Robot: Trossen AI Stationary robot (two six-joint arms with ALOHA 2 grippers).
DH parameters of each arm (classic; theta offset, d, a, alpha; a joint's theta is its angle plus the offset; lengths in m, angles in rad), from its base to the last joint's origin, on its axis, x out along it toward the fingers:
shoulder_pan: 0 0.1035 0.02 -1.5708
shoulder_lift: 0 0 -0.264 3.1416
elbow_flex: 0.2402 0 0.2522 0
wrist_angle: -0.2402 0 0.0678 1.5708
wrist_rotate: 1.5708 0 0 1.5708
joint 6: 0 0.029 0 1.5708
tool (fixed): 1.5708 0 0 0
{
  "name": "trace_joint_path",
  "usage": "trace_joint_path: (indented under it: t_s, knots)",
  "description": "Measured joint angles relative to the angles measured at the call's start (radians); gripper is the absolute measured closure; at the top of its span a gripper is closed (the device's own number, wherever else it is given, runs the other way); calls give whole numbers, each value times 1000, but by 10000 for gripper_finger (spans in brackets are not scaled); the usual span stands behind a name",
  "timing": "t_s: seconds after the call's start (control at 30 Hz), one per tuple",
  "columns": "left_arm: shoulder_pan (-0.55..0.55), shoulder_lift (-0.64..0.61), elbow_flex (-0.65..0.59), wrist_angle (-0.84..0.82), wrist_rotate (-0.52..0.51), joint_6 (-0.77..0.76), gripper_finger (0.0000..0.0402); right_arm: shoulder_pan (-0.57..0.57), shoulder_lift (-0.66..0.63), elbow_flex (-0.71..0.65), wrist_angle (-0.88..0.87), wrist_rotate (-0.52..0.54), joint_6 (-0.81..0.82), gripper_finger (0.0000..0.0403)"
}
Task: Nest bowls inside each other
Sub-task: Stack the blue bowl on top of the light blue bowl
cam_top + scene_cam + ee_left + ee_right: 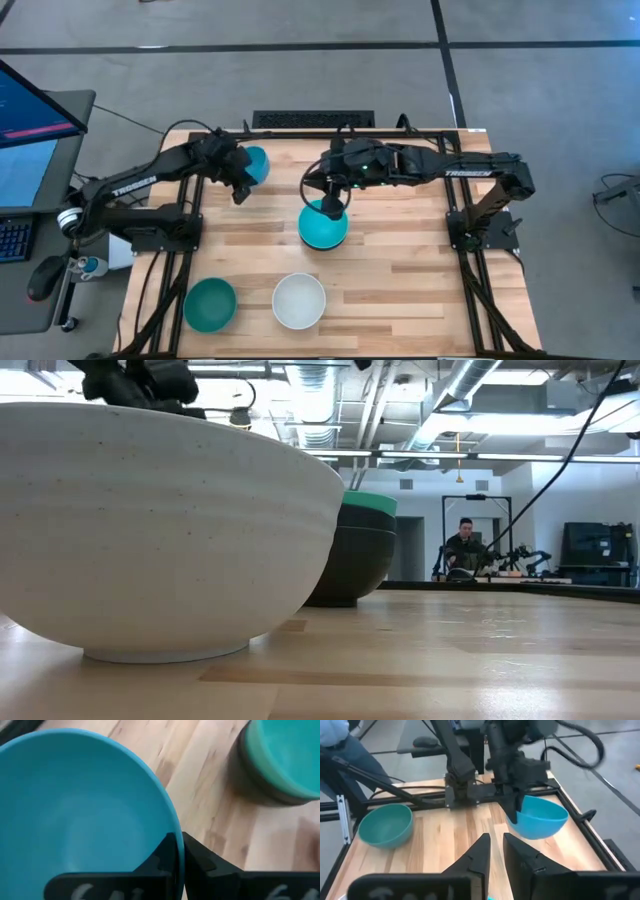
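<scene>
My left gripper [240, 188] is over the table's far left part, shut on a bright cyan bowl [256, 162] that is lifted off the wood [540, 817]. My right gripper [333, 205] stands over the far rim of the middle stack [323, 228], a blue-green bowl sitting in dark bowls [358, 550]. Its fingers [495, 840] are a narrow gap apart with bare wood showing between them. A teal-green bowl [210, 303] and a white bowl [299, 300] rest upright on their bases near the table's near edge. My left gripper pinches the cyan bowl's rim [174, 827], one finger inside the bowl and one outside. The fingers [514, 810] come from above, pointing down. The bowl is clear of the table, mouth up and slightly tilted, hanging beside and below the fingers.
The two arm bases [150, 225] [480, 225] stand at the table's left and right sides. Bare wood lies on the near right [400, 290]. A monitor and keyboard [20, 150] sit off the left edge. A person [465, 540] is far behind the table, and a sleeve [332, 732] shows nearby.
</scene>
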Motion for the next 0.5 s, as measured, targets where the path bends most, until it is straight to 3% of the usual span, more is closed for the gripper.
trace_joint_path:
  t_s: [0.17,0.3,0.5]
  knots:
    - [-71,-62,0,14,0,-57,401,-1,-39,0,-57,-9,-2,334]
    - [-143,-71,0,25,-14,-92,401,-3,-49,0,-71,-96,-3,334]
    - [-240,-72,0,90,-55,-147,401,-3,-48,0,-141,-135,-1,334]
